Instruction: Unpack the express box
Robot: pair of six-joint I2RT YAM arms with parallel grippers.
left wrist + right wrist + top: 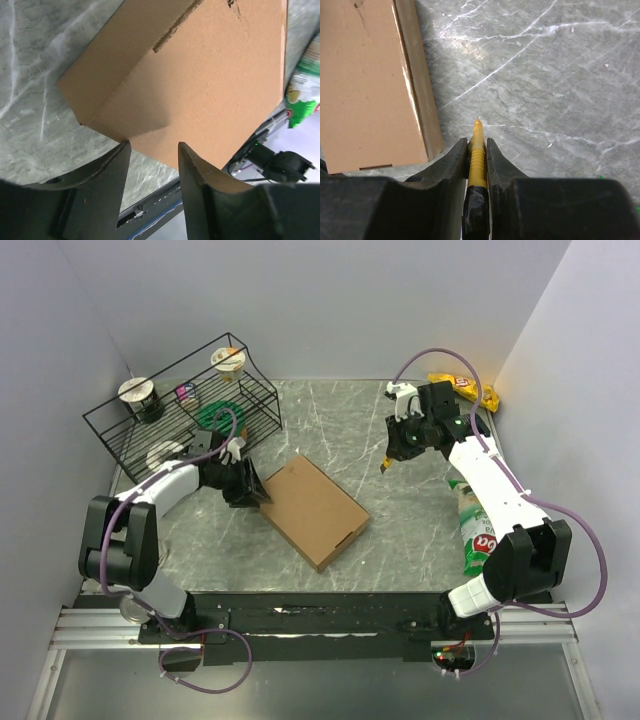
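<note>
The express box [314, 508] is a flat plain brown carton lying closed in the middle of the table. It also shows in the left wrist view [200, 75] and the right wrist view [367, 85]. My left gripper [256, 483] is open at the box's left corner, its fingers [112, 170] just short of the corner's edge with nothing between them. My right gripper [392, 455] hangs above the table to the right of the box, shut on a yellow box cutter [477, 150] with a black taped handle, tip pointing at the table.
A black wire basket [190, 410] stands at the back left with cups and a green item inside. A yellow snack bag [462, 385] lies at the back right. A green snack bag [474, 525] lies under the right arm.
</note>
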